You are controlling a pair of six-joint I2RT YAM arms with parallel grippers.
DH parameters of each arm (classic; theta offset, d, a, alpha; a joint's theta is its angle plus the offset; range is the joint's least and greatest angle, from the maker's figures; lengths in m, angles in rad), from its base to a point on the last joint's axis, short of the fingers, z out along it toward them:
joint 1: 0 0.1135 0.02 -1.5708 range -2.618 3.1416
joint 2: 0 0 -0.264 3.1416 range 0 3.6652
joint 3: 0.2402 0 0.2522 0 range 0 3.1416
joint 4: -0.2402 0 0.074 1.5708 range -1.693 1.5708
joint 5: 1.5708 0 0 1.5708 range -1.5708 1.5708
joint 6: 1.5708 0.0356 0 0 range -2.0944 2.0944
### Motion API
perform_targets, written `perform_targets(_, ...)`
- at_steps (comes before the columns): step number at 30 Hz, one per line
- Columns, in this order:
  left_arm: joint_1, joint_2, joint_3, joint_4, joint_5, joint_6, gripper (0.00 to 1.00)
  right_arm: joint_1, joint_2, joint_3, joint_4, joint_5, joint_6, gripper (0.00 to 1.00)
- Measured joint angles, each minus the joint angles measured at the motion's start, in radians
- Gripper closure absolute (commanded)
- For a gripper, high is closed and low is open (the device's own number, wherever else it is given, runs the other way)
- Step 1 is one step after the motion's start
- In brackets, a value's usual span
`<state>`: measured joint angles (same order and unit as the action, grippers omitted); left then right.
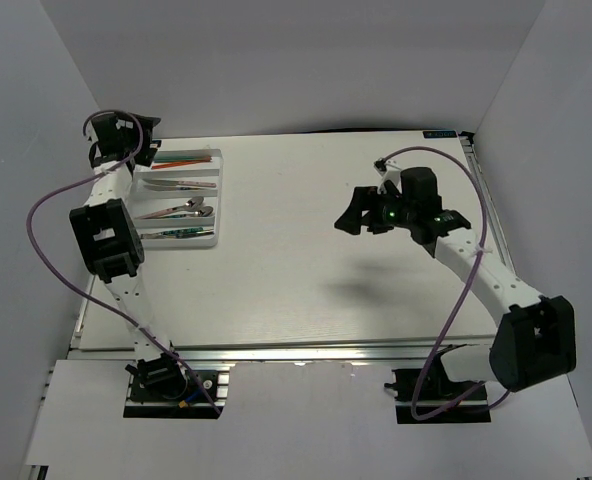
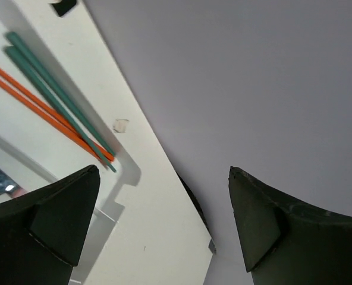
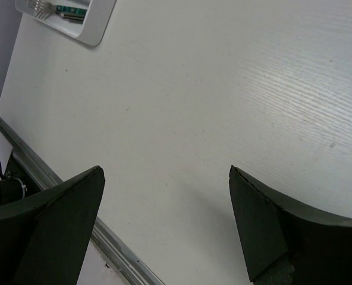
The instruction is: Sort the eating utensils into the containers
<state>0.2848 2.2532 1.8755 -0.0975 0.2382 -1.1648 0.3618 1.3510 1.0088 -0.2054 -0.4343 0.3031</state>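
Sorting looks finished or very nearly so: every utensil I can find lies inside the white cutlery tray (image 1: 214, 190). Its slot farthest from the arm bases holds the red chopsticks (image 2: 42, 104) and the green chopsticks (image 2: 54, 89), lying lengthwise side by side. The next slot holds two knives. The third holds pink-handled pieces (image 1: 176, 210) with silver heads bunched at one end. The slot nearest the bases has a green-handled fork (image 3: 56, 8). I judge that at most a check of the groupings is left.

The left end effector (image 2: 163, 172) hangs just beyond the tray's far corner, past the chopstick slot. Its fingers are apart with nothing between them. The right end effector (image 3: 165, 172) hovers well apart from the tray, above the bare surface (image 1: 306, 270) on the side opposite the left arm. It too is spread wide and carries nothing.

Several things are unclear. The left arm crosses the tray's outer end in the overhead view, so anything lying under it is hidden. The left wrist view cuts off all but the chopstick slot and part of the next, with a knife in it. The right wrist view catches only one corner of the tray.
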Motion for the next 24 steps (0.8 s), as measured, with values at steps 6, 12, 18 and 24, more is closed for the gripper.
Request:
perform_targets(6,-0.066,-0.204,-0.161,-0.053,-0.033,0.138,0.02,0.0,-0.147,0.016,-0.064,0.105,-0.016,0.11)
perform_targets(12,-0.251,-0.65,-0.403,-0.266,-0.222,0.42,0.02,0.0,-0.304,0.094,-0.192,0.303,-0.05,0.11)
perform_targets(18,-0.377,-1.358,-0.657,-0.365,-0.428,0.662,0.02,0.0,-0.521,0.125,-0.28,0.436,-0.085,0.11)
perform_targets(24,-0.375,-1.861,-0.846,-0.518,-0.605,0.777,0.02,0.0,-0.652,0.131,-0.372,0.483,-0.121,0.11)
